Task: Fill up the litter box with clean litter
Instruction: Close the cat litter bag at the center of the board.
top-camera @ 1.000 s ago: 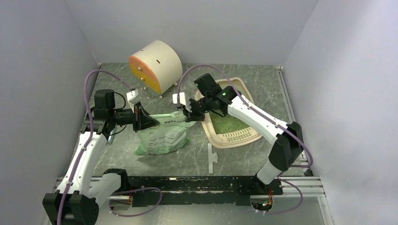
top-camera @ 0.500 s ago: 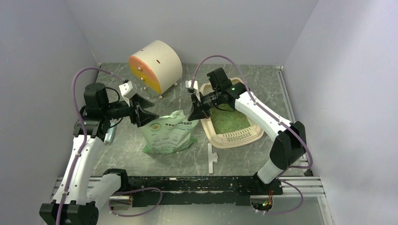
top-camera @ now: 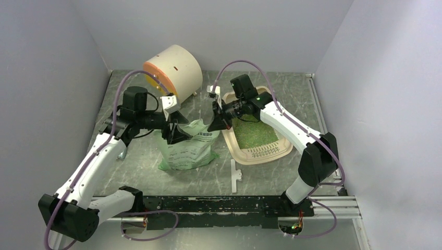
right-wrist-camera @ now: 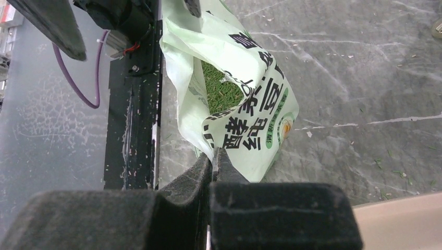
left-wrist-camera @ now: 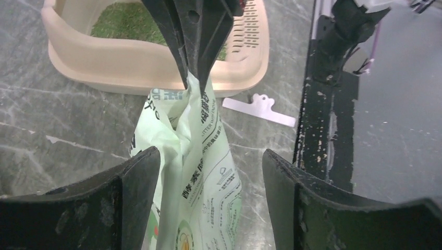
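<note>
The left arm reaches in from the left, its gripper (left-wrist-camera: 210,159) level with the upper part of the bag (top-camera: 188,148). Its fingers (left-wrist-camera: 133,200) stand wide apart, one on each side of the bag, and grip nothing; whether either one brushes the plastic cannot be told. Behind them, at the far left of the table (top-camera: 297,99), stands the cabinet (top-camera: 174,73), its orange face turned toward the left arm.

The bag stands upright on the table, left of centre. Its top is open, and the right wrist view shows green litter (right-wrist-camera: 221,88) inside it. The right gripper (right-wrist-camera: 214,156) is closed tight on the bag's upper edge, at the side nearest the litter box (top-camera: 229,141), and holds that edge up.

A white clip (top-camera: 235,176) lies flat on the table, near the front, between the bag and the box.

The box sits on the table just right of the bag, under the right arm, with its grille ledge at the near end. More of the green litter covers its floor behind the ledge.
</note>
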Tool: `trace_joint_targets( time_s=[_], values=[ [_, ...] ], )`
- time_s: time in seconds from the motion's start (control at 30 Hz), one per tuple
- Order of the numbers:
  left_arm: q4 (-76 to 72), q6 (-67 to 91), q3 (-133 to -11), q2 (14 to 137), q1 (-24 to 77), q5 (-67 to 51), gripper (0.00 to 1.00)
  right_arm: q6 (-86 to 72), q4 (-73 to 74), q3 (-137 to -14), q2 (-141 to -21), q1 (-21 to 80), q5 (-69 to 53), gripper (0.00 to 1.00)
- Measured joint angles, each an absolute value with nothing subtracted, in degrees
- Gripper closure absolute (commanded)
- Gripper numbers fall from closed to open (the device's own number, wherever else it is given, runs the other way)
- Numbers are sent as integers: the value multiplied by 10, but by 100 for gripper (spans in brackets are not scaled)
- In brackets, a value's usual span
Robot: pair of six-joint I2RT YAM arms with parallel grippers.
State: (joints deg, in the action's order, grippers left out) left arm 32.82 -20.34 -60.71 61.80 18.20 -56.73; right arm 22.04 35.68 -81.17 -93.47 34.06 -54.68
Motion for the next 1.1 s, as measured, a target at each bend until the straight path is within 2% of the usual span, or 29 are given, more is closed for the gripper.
trace_joint_targets(
  time_s=[0.23,0.3,0.33,0.43,0.47,0.53,0.67,0.8,0.97,1.07,1.1],
  values=[
    [319,-208,-607,641,228,-459,25,217,351,-808,-935,340,-550,100],
    [316,-211,-608,660,248,-438,29,217,350,-805,-934,340,-552,100],
    [316,-213,-609,672,260,-428,37,217,349,-803,-933,340,-553,100],
    [319,-218,-620,707,294,-394,73,217,346,-788,-927,340,-563,100],
    [323,-217,-624,714,301,-384,83,217,343,-782,-924,338,-567,100],
    [328,-220,-626,718,307,-368,94,216,341,-766,-916,333,-578,96],
    [323,-203,-608,682,309,-358,95,196,314,-717,-884,324,-604,59],
    [316,-179,-574,621,310,-357,95,161,270,-672,-847,320,-615,41],
    [315,-163,-570,622,310,-369,95,92,177,-625,-836,321,-624,34],
    [315,-153,-570,625,310,-373,95,46,123,-599,-835,326,-625,35],
    [314,-150,-571,626,310,-373,95,33,109,-593,-835,329,-623,40]
  ],
)
